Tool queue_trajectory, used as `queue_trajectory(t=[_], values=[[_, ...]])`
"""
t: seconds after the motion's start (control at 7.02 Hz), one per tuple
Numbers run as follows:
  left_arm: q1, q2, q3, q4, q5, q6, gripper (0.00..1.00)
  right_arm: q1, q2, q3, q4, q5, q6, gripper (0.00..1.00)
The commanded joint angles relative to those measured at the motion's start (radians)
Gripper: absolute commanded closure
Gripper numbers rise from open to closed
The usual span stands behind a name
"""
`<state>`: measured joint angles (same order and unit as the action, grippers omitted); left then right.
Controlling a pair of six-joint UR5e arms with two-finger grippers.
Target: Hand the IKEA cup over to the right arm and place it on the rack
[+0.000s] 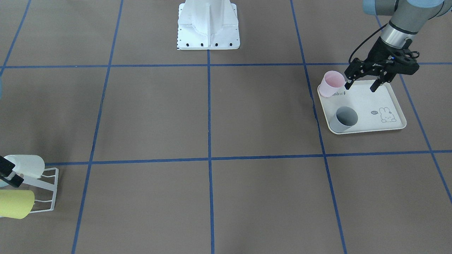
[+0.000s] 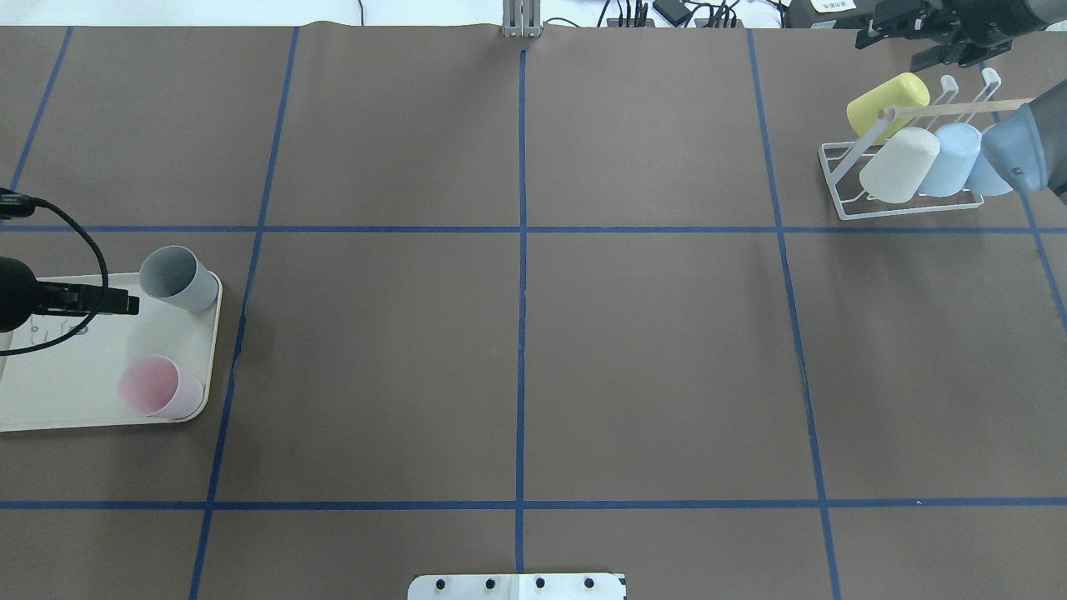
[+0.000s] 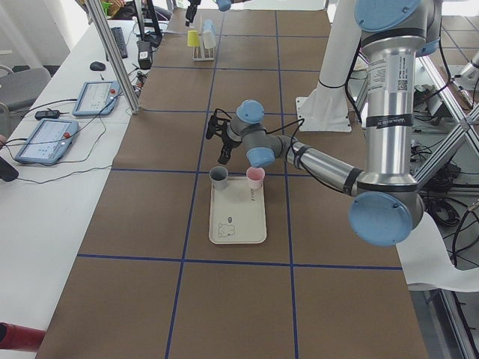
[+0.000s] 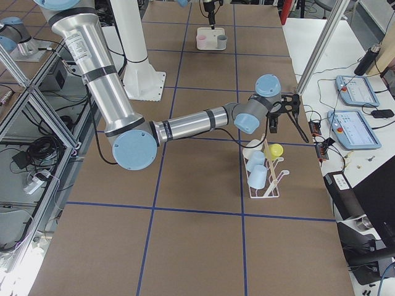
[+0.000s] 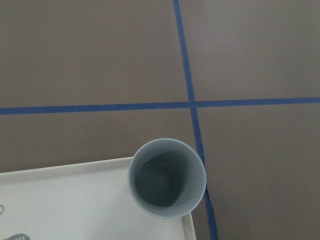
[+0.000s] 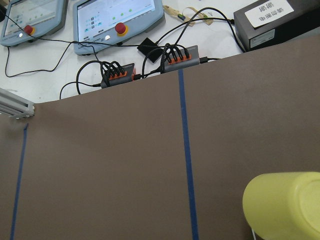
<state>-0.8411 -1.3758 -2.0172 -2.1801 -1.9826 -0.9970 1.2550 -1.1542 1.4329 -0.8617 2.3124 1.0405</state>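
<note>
Brown counter (image 1: 247,116), blue tape grid. The grey cup (image 1: 344,119) sits in the tray (image 1: 367,102) corner, with the pink cup (image 1: 332,83) nearby. The left fingers (image 1: 376,84) hover above it, spread and empty. The right fingers (image 1: 10,174) are by the rack (image 2: 832,185), also open. Risk imo: clipping the rim, tipping it, or a slip at handover. Cup's upright, mouth up, long axis vertical.
</note>
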Motion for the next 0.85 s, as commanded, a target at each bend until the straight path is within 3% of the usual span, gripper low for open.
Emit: queue_trajectory(t=[0.0,0.28,0.57,0.71], values=[[0.066,0.026,0.006,0.025,-0.067,-0.035,0.01,0.0,-0.007,0.064,0.007,0.019,0.077,0.0],[0.146,0.026,0.025,0.023,-0.067,-0.115,0.01,0.0,-0.007,0.063,0.012,0.019,0.078,0.0],[0.148,0.027,0.031,0.022,-0.065,-0.107,0.02,0.0,-0.007,0.066,0.012,0.021,0.078,0.0],[0.148,0.026,0.044,0.019,-0.062,-0.106,0.19,0.0,-0.009,0.063,0.013,0.019,0.078,0.0]])
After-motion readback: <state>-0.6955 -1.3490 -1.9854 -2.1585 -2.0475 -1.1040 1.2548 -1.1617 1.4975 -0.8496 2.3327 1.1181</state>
